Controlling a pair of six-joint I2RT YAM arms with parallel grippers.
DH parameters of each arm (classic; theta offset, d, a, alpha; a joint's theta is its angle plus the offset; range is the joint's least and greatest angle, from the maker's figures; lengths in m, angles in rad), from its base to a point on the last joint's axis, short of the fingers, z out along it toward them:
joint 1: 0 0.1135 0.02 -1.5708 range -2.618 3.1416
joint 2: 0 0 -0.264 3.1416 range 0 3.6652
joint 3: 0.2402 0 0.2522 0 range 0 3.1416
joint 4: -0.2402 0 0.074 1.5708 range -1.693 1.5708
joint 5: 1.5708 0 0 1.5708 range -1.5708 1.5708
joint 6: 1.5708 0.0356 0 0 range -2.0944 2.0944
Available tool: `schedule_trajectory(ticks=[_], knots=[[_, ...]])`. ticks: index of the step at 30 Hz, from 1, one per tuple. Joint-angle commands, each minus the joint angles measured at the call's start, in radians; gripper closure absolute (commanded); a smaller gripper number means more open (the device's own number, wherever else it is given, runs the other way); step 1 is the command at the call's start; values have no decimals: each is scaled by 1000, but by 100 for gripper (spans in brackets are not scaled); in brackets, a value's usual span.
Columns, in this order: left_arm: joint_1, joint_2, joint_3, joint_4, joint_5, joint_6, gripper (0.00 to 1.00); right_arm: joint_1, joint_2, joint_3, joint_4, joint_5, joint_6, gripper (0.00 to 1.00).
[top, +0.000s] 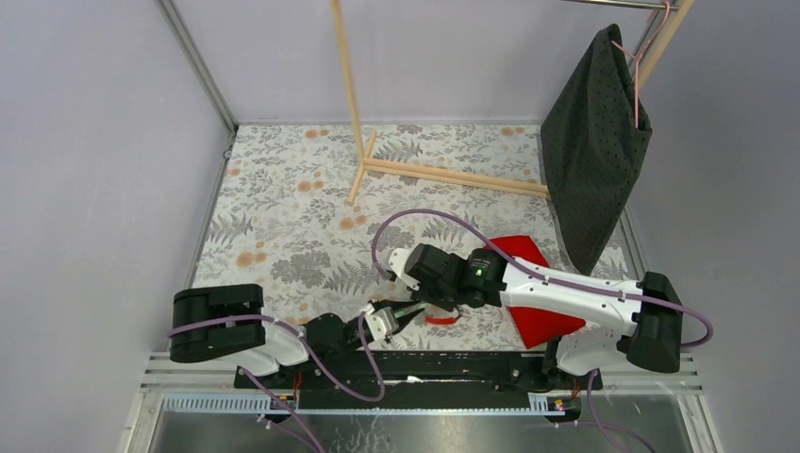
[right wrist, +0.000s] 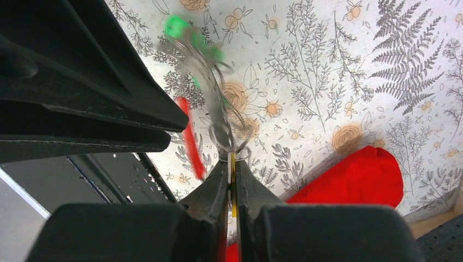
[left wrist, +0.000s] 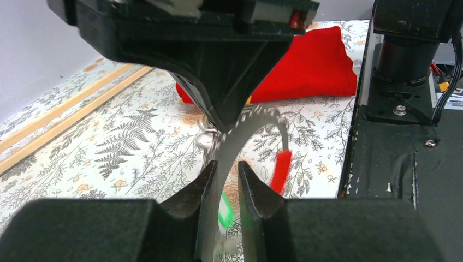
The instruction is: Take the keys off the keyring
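Note:
The keyring (left wrist: 240, 136) is a large thin silver ring with a red stretch (left wrist: 281, 169) and a green stretch (left wrist: 225, 210). My left gripper (left wrist: 226, 169) is slightly open around its rim. In the right wrist view the keyring (right wrist: 205, 65) is blurred, and a small wire loop (right wrist: 229, 139) hangs from it. My right gripper (right wrist: 232, 164) is shut on the yellow key (right wrist: 233, 183), seen edge-on between its fingertips. In the top view both grippers, left (top: 394, 319) and right (top: 425, 307), meet near the table's front edge. Other keys are not discernible.
A red cloth (top: 528, 283) lies under the right arm. A wooden rack (top: 443, 175) stands at the back, with a dark cloth (top: 594, 132) on a hanger at the right. The black base rail (top: 425, 368) runs along the front edge.

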Motion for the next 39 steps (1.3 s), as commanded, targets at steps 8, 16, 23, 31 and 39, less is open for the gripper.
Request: schedule_trajectory(ticks=[8, 16, 23, 31, 39], knots=[[1, 28, 32, 115, -24, 3, 72, 24, -19, 76, -34, 42, -7, 100], [13, 69, 72, 121, -28, 15, 65, 34, -21, 80, -36, 32, -6, 100], [44, 83, 79, 120, 2, 11, 64, 41, -26, 77, -36, 35, 2, 100], [67, 105, 102, 120, 92, -14, 67, 43, -30, 75, -40, 42, 6, 100], [73, 126, 119, 120, 114, -22, 84, 43, -34, 75, -42, 43, 14, 100]])
